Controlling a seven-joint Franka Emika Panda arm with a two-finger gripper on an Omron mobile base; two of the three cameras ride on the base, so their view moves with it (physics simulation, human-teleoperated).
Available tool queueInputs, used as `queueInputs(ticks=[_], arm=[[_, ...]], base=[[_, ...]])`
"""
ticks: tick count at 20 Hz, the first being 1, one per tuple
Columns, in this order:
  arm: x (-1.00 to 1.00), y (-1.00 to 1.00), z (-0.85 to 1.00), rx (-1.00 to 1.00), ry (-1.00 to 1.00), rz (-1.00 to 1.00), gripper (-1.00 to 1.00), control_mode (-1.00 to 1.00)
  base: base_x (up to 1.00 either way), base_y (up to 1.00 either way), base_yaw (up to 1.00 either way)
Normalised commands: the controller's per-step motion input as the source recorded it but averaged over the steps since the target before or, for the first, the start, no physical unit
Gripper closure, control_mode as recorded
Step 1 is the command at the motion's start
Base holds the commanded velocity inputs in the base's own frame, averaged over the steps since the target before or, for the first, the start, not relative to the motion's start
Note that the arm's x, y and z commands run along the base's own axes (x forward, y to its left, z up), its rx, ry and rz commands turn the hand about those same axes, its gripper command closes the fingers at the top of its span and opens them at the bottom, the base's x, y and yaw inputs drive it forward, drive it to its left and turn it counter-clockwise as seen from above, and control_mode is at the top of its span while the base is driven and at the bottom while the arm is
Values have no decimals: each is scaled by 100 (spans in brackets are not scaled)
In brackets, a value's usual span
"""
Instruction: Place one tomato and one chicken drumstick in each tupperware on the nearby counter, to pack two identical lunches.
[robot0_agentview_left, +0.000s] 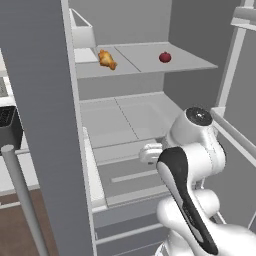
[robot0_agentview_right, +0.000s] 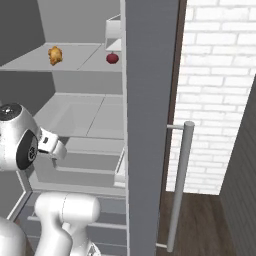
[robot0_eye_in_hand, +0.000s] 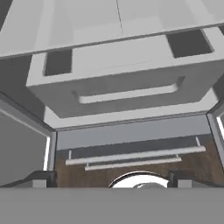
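Note:
Inside an open fridge, a golden-orange chicken drumstick (robot0_agentview_left: 106, 59) (robot0_agentview_right: 55, 55) lies on the upper shelf. A dark red tomato (robot0_agentview_left: 165, 57) (robot0_agentview_right: 112, 58) sits on the same shelf, well apart from it. My gripper (robot0_eye_in_hand: 111, 180) is open and holds nothing. It hangs far below that shelf and faces down at a grey drawer (robot0_eye_in_hand: 127, 83) with a slot handle. My white hand (robot0_agentview_left: 150, 152) (robot0_agentview_right: 52, 144) shows in front of the lower shelves. The counter is partly in view at the far left.
The grey fridge door (robot0_agentview_left: 45, 125) (robot0_agentview_right: 150, 125) stands open beside the arm, with a long bar handle (robot0_agentview_left: 22, 200) (robot0_agentview_right: 180, 185). A white box (robot0_agentview_left: 82, 32) is fixed to the inside of the door, beside the upper shelf. A white brick wall (robot0_agentview_right: 215, 100) lies beyond the door.

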Motion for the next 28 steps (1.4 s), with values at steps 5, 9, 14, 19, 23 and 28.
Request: queueInputs(ticks=[5,9,14,19,23,28], arm=[[-9,0,100,-9,-54,31,-100,-100],[-16,0,100,-12,-52,26,-100,-100],[-5,0,100,-5,-43,13,-100,-100],[13,0,100,-1,-18,2,-100,-100],[36,0,100,0,19,-4,-100,-100],[58,0,73,4,35,0,-100,-100]], base=[[0,0,0],[0,0,0],[0,0,0],[0,0,0],[0,0,0],[0,0,0]])
